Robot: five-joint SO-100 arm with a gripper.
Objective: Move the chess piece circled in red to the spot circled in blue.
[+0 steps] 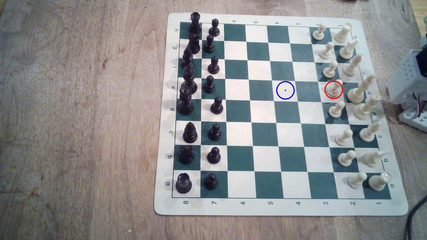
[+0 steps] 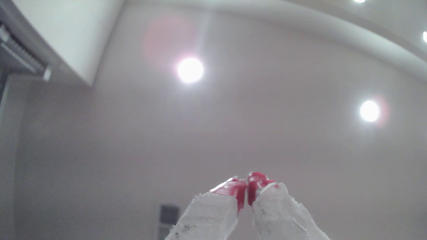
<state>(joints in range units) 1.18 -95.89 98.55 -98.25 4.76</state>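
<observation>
The chess piece circled in red (image 1: 334, 88) is a small cream pawn standing upright in the white pawn row, toward the exterior view's right. The spot circled in blue (image 1: 285, 90) is a bare light square two squares to the exterior view's left of it, in the same row. In the wrist view my gripper (image 2: 246, 184) points up at the ceiling. Its two red-tipped, white-wrapped fingers (image 2: 238, 191) are pressed together with nothing between them. Part of the white arm base (image 1: 413, 78) stands at the exterior view's right edge, off the board.
The green-and-cream chess mat (image 1: 280, 207) lies on a wooden table (image 1: 80, 127). Cream pieces fill its two right columns, with a tall piece (image 1: 360, 88) just right of the circled pawn. Black pieces (image 1: 213, 106) fill the two left columns. A black cable (image 1: 413, 219) runs at lower right.
</observation>
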